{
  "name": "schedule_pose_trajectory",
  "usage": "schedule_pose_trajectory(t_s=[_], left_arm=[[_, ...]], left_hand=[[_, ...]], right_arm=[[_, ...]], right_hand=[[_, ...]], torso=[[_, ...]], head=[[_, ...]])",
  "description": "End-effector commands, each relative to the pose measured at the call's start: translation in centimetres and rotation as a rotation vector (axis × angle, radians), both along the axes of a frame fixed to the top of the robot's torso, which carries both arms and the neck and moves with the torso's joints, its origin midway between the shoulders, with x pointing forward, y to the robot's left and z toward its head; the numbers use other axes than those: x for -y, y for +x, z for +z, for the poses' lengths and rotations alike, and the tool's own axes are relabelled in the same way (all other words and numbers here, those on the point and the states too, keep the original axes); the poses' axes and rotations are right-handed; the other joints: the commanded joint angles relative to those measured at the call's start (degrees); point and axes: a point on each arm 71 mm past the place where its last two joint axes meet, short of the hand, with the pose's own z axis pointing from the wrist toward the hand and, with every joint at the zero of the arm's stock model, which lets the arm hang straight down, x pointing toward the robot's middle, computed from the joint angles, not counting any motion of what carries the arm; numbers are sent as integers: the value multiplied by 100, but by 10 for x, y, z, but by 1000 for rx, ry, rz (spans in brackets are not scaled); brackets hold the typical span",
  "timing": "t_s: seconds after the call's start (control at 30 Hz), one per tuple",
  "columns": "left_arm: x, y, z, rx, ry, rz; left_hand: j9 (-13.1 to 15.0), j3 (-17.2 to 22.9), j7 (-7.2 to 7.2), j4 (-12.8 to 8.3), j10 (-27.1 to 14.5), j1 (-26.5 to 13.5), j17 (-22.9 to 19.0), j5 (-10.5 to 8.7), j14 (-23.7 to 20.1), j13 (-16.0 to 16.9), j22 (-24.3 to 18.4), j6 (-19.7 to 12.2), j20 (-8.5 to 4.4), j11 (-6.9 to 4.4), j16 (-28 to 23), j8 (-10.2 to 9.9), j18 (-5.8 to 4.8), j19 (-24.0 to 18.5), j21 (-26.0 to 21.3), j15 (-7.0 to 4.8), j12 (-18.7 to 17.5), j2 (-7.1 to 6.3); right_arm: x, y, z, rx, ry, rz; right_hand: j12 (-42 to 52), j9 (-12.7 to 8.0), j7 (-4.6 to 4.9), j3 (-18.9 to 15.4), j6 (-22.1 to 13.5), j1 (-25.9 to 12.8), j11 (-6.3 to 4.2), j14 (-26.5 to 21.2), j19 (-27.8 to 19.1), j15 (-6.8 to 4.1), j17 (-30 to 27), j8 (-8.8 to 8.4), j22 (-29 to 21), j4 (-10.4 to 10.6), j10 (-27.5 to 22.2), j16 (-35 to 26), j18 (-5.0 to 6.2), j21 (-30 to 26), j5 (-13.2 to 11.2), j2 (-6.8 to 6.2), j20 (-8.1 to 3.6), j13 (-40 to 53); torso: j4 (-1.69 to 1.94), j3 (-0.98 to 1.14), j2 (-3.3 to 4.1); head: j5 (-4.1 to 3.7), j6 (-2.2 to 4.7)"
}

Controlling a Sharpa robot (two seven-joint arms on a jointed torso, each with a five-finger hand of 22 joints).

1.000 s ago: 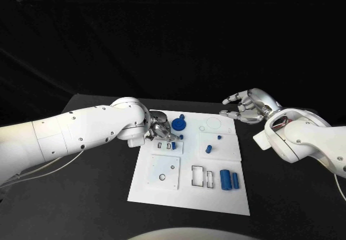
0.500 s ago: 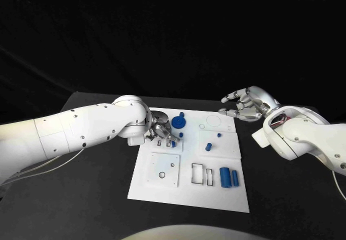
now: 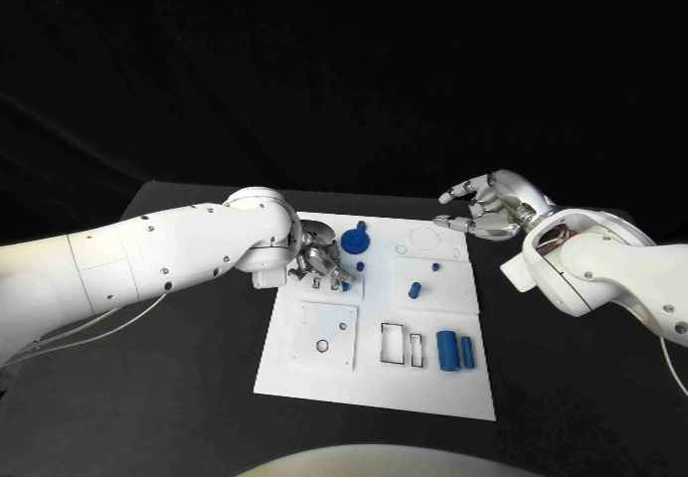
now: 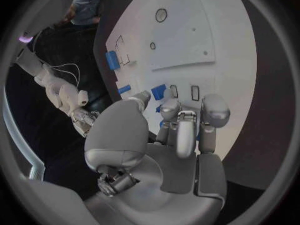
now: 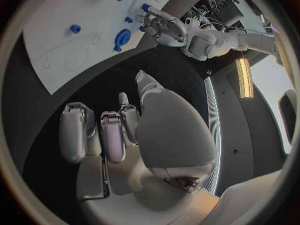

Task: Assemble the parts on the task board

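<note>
Presently, item one: task board, a white plate lying flat in the middle of the black surface, with raised square panels and small rectangular slots.

Item two: parts, small and blue. A round disc-shaped part sits near the board's far edge. A short blue peg lies mid-board. Two blue cylinders lie side by side near the board's right edge. One small blue part stands at the slotted panel, right at the left fingertips.

Item three: left hand, lowered over the slotted panel at the board's far left. In the left wrist view its fingers curl down together toward the small blue part; whether they grip it or only touch it cannot be told.

Item four: right hand, held off the board beyond its far right corner. Its fingers are loosely curled, apart, and hold nothing.

Handling, as judged: the parts look like rigid, light plastic, smooth enough to slip or tip under a careless push. The small part is best pinched by its opposite sides and kept upright over its slot. The cylinders may roll, so they are best taken across the middle from above. The board itself looks stiff and steady.
</note>
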Motion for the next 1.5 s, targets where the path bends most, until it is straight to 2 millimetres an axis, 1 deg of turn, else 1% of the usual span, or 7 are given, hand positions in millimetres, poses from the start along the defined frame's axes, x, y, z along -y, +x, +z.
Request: schedule_pose_trajectory(t_s=[0.03,0.73,0.87,1.0,1.13,1.4,1.5], left_arm=[[2,0,0,-8,9,-14],[5,1,-1,-11,7,-14],[5,1,-2,-12,8,-14],[5,1,-2,-12,8,-13],[5,1,-2,-15,5,-12],[5,1,-2,-22,-4,-11],[5,1,-2,-25,-7,-10]], left_hand=[[14,45,-34,0,-13,83,1467,-18,570,10,8,-23,2,-35,13,20,-79,13,33,-43,22,25],[26,88,-35,4,-2,114,1469,-13,570,31,38,-30,1,-36,13,23,-84,18,51,-45,35,76],[48,172,-45,-10,-3,229,1466,-4,569,33,61,-43,2,-44,12,27,-86,15,70,-51,36,104],[85,449,-56,-21,-28,507,1459,0,566,18,82,-76,-4,-56,8,23,-85,-6,93,-61,18,150],[123,879,-57,-31,-48,770,1454,6,565,9,118,-115,-7,-60,5,9,-89,-17,122,-65,-1,109],[217,1920,-38,-134,-85,980,1440,2,559,-48,156,-183,5,-47,-4,2,-92,-39,156,-55,-61,-196],[244,2102,-37,-172,-79,957,1440,3,559,-50,168,-184,9,-46,-5,16,-93,-38,164,-53,-65,-243]], right_arm=[[-1,0,-1,-3,-15,15],[-2,0,-3,-12,-20,20],[-2,0,-3,-16,-22,20],[-2,0,-4,-18,-23,21],[-2,0,-4,-22,-25,22],[-2,0,-6,-28,-28,25],[-2,0,-6,-30,-28,25]], right_hand=[[-36,-10,-16,-5,29,-21,-5,452,-30,14,893,23,564,27,-39,-21,72,-20,33,18,-9,341],[-35,-10,-18,-4,30,-22,-6,451,-28,12,891,32,566,41,-38,-22,71,-19,40,17,-10,341],[-35,-10,-18,-4,30,-22,-6,451,-28,12,891,32,566,41,-38,-22,71,-19,40,17,-10,341],[-35,-10,-18,-4,30,-22,-6,451,-28,12,891,32,566,41,-38,-22,71,-19,40,17,-10,341],[-40,-10,-19,-2,33,-21,-8,448,-31,11,879,40,561,50,-41,-28,72,-26,44,17,-11,337],[-35,-10,-20,0,33,-18,-9,450,-33,11,887,42,559,52,-37,-25,73,-29,47,17,-11,341],[-35,-10,-20,0,33,-18,-9,450,-33,11,887,42,559,52,-37,-25,73,-29,47,17,-11,341]], torso=[[-3,-2,4],[4,1,4],[0,1,5],[-1,0,5],[-5,2,5],[3,3,3],[4,4,2]], head=[[-5,-8],[-13,-39],[-15,-48],[-19,-45],[-21,-49],[-31,-45],[-28,-45]])
